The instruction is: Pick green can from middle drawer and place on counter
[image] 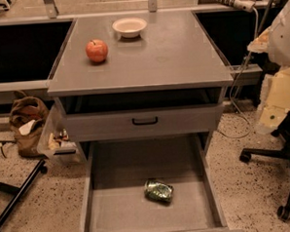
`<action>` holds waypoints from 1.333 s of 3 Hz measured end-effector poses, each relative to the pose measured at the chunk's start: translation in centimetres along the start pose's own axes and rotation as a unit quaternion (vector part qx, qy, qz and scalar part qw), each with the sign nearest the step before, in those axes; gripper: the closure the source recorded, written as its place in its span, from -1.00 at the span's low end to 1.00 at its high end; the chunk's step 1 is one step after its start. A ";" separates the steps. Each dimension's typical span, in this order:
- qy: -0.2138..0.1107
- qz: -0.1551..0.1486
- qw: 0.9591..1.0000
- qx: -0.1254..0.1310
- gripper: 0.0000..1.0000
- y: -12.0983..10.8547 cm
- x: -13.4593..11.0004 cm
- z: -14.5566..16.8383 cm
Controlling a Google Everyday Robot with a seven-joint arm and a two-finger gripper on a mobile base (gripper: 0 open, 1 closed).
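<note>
The green can (158,190) lies on its side on the grey floor of the open middle drawer (116,212), a little right of centre and towards the front. The counter (171,58) is the grey top slab above it. My gripper is partly in view. Only white and cream parts of it show at the right edge, beside the cabinet and well above the can.
A red apple (96,50) and a white bowl (129,27) stand on the counter's back left. The top drawer (144,120) with its black handle is slightly open. An office chair base (280,179) is at right. A brown bag (27,121) and a clear bin (56,142) are at left.
</note>
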State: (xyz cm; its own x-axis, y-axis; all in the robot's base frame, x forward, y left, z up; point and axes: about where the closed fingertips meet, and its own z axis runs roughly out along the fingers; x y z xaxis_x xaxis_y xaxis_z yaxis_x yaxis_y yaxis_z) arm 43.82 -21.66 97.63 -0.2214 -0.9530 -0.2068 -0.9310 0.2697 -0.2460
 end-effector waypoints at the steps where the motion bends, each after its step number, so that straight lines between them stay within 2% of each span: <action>1: 0.000 0.000 1.000 0.000 -1.00 0.0 0.0 0.0; 2: -0.003 0.004 1.000 -0.002 -1.00 0.0 -0.5 1.3; 3: -0.027 0.037 0.999 -0.022 -1.00 0.4 -1.0 6.3; 4: -0.067 0.087 0.993 -0.038 -1.00 1.2 -1.2 12.9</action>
State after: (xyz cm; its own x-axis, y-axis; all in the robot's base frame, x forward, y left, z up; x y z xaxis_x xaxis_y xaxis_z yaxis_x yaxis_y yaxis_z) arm 46.65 -18.42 85.40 -0.3461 -0.8644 -0.3648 -0.9022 0.4133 -0.1233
